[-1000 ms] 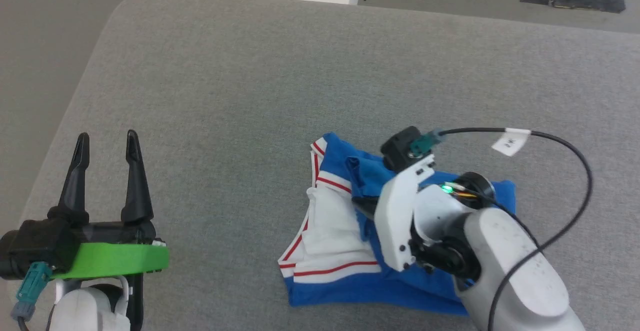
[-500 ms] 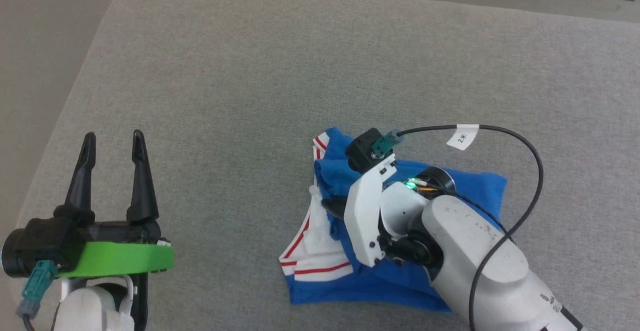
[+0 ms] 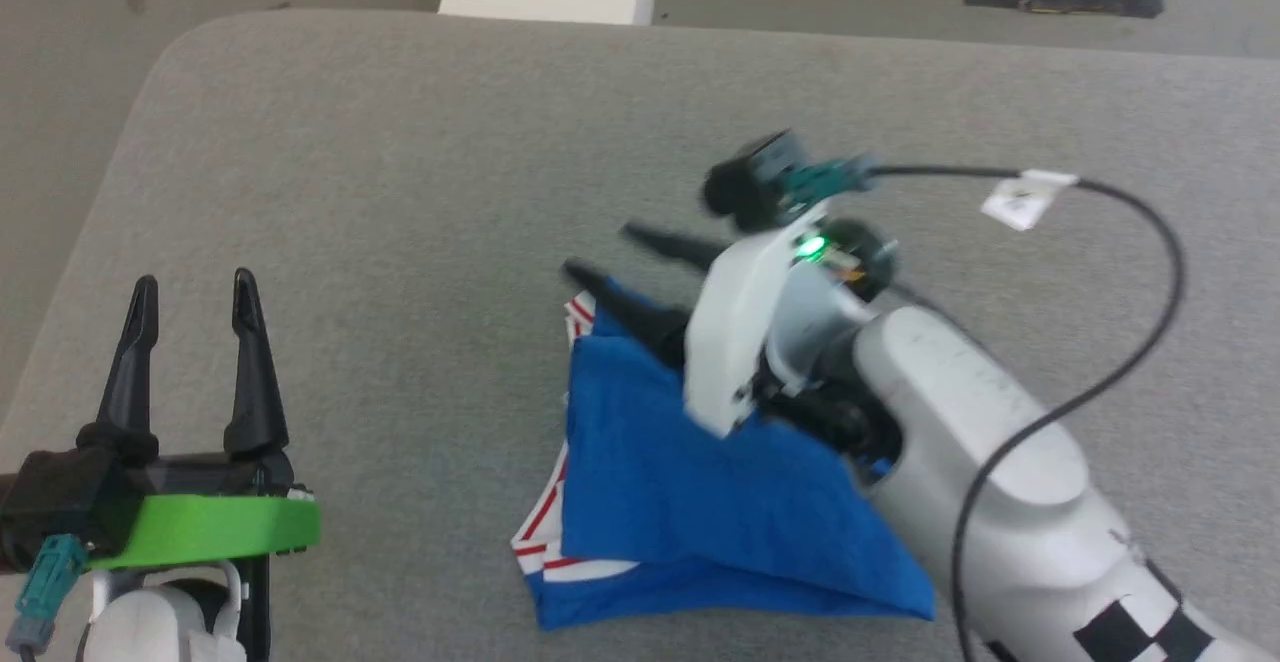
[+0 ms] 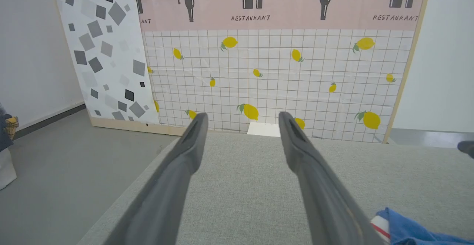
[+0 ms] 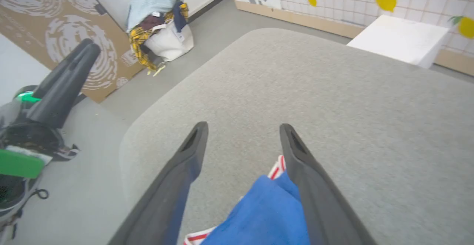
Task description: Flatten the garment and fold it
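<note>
You're looking at matt blue knit cloth on the garment (image 3: 680, 482), smooth, with white and red trim at its left edge. The table top (image 3: 400, 192) under it is coarse grey woven fabric, matt. The right gripper (image 3: 600, 249) and left gripper (image 3: 194, 279) have matt black plastic fingers. The forearm shell (image 3: 980, 442) over the garment's right side is pale semi-gloss plastic, scuffed.

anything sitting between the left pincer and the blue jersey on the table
Nothing visible does: just grey padded table between the left pincer and the jersey. The open right pincer is at the jersey's far corner, outside that path.
</note>
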You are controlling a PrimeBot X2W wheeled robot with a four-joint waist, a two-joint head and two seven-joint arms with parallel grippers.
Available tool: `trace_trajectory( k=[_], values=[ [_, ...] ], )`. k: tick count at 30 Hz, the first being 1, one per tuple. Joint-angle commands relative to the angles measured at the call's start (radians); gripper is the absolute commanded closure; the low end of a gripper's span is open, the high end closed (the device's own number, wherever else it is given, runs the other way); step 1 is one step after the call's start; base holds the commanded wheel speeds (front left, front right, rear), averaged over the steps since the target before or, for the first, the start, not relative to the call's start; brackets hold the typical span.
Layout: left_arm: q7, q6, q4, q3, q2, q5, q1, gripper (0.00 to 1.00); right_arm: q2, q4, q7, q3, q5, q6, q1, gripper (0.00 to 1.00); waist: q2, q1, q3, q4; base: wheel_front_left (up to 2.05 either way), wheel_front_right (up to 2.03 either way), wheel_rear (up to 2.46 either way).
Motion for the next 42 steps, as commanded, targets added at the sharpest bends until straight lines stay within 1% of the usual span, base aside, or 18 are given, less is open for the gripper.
trace_trajectory(
  k=[1,3,5,7,10,13,16,21,25,26,27,28,31,33,35,37,42],
  values=[
    [-0.005,-0.007,-0.005,0.005,0.003,0.008,0.015,0.00,-0.002,-0.006,-0.003,-0.056,-0.073,-0.002,0.009,0.00,0.0000,0.0000,-0.032,-0.056,0.00,0.00,0.00],
    [-0.005,-0.007,-0.010,0.009,0.004,0.014,0.020,0.00,-0.003,-0.023,0.020,-0.153,-0.198,-0.002,0.047,0.00,0.0000,0.0000,-0.038,-0.078,0.00,0.00,0.00],
    [-0.005,-0.007,-0.015,0.011,0.005,0.019,0.023,0.00,-0.004,-0.063,0.067,-0.249,-0.318,-0.002,0.106,0.00,0.0000,0.0000,-0.039,-0.096,0.00,0.00,0.00],
    [-0.005,-0.007,-0.016,0.010,0.006,0.023,0.024,0.00,-0.004,-0.119,0.119,-0.334,-0.412,-0.002,0.180,0.00,0.0000,0.0000,-0.038,-0.109,0.00,0.00,0.00],
    [-0.005,-0.007,-0.020,0.006,0.005,0.027,0.020,0.00,-0.003,-0.196,0.207,-0.412,-0.519,-0.002,0.295,0.00,0.0000,0.0000,-0.031,-0.113,0.00,0.00,0.00],
    [-0.005,-0.007,-0.024,0.000,0.005,0.026,0.016,0.00,-0.003,-0.247,0.280,-0.448,-0.555,-0.002,0.406,0.00,0.0000,0.0000,-0.021,-0.110,0.00,0.00,0.00],
    [-0.005,-0.007,-0.024,-0.007,0.007,0.022,0.015,0.00,-0.003,-0.257,0.317,-0.461,-0.553,-0.002,0.476,0.00,0.0000,0.0000,-0.008,-0.102,0.00,0.00,0.00],
    [-0.005,-0.007,-0.020,-0.009,0.011,0.017,0.009,0.00,-0.003,-0.212,0.338,-0.446,-0.519,-0.002,0.519,0.00,0.0000,0.0000,0.007,-0.087,0.00,0.00,0.00],
    [-0.005,-0.007,-0.016,-0.011,0.012,0.015,0.004,0.00,-0.003,-0.164,0.340,-0.443,-0.533,-0.002,0.519,0.00,0.0000,0.0000,0.013,-0.078,0.00,0.00,0.00],
    [-0.005,-0.007,-0.015,-0.010,0.012,0.015,0.004,0.00,-0.003,-0.152,0.343,-0.445,-0.538,-0.002,0.515,0.09,0.0000,0.0000,0.012,-0.077,0.00,0.00,0.00],
    [-0.005,-0.007,-0.014,-0.010,0.011,0.015,0.005,0.00,-0.003,-0.145,0.345,-0.446,-0.539,-0.002,0.512,0.58,0.0000,0.0000,0.012,-0.078,0.00,0.00,0.00],
    [-0.005,-0.007,-0.014,-0.008,0.011,0.016,0.007,0.00,-0.002,-0.142,0.344,-0.444,-0.537,-0.002,0.506,1.00,0.0000,0.0000,0.010,-0.081,0.00,0.00,0.00],
    [-0.005,-0.007,-0.020,0.007,0.010,0.017,0.018,0.00,-0.002,-0.151,0.353,-0.426,-0.535,-0.002,0.487,1.00,0.0000,0.0000,0.006,-0.110,0.00,0.00,0.00],
    [-0.005,-0.007,-0.029,0.020,0.010,0.017,0.031,0.00,-0.005,-0.171,0.364,-0.410,-0.542,-0.002,0.471,1.00,0.0000,0.0000,0.005,-0.148,0.00,0.00,0.00],
    [-0.005,-0.007,-0.041,0.038,0.010,0.016,0.046,0.00,-0.025,-0.199,0.385,-0.390,-0.536,-0.002,0.455,1.00,0.0000,0.0000,0.010,-0.198,0.00,0.00,0.00],
    [-0.005,-0.006,-0.055,0.059,0.010,0.013,0.059,0.00,-0.058,-0.229,0.411,-0.366,-0.524,-0.002,0.437,1.00,0.0000,0.0000,0.021,-0.256,0.00,0.00,0.00],
    [-0.005,-0.007,-0.080,0.076,0.025,0.009,0.068,0.00,-0.173,-0.285,0.471,-0.322,-0.488,-0.002,0.374,1.00,0.0000,0.0000,0.060,-0.392,0.00,0.00,0.00]
  ],
)
